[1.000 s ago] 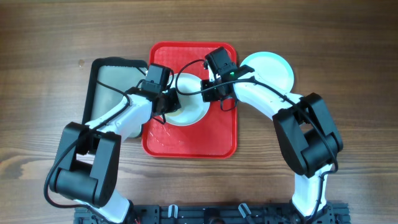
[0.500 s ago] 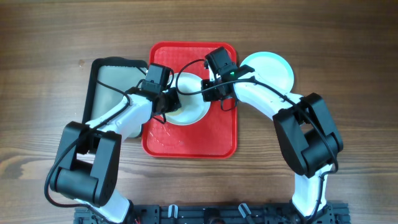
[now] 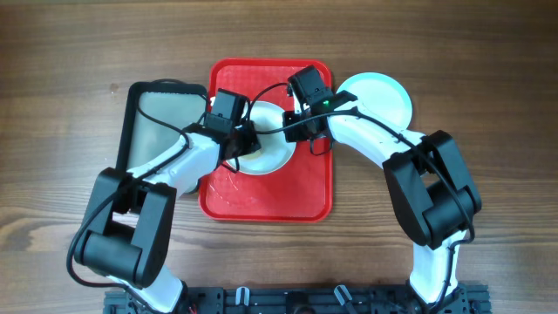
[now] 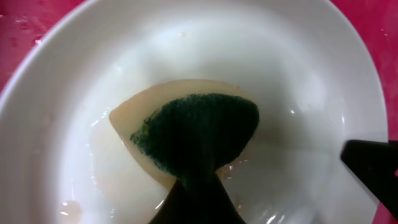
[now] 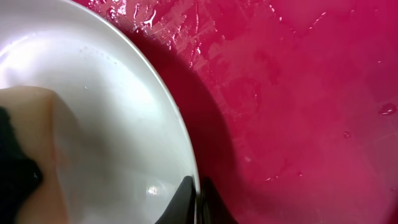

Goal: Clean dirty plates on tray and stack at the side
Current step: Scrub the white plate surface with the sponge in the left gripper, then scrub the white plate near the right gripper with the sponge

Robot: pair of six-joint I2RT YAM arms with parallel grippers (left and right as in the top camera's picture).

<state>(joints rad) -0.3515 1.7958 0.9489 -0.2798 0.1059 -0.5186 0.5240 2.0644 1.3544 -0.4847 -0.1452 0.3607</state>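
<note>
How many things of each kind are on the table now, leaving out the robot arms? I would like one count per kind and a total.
Plates: 2 in view, the white plate on the red tray, a pale plate beside it.
Trays: 2, the red tray and a black-rimmed grey tray.
Sponges: 1, the sponge on the white plate.
Total: 5

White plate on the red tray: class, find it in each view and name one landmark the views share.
Overhead: white plate at the red tray's upper middle.
Left wrist: fills the frame, beneath the sponge.
Right wrist: left half.
Shared landmark: the red tray.
</note>
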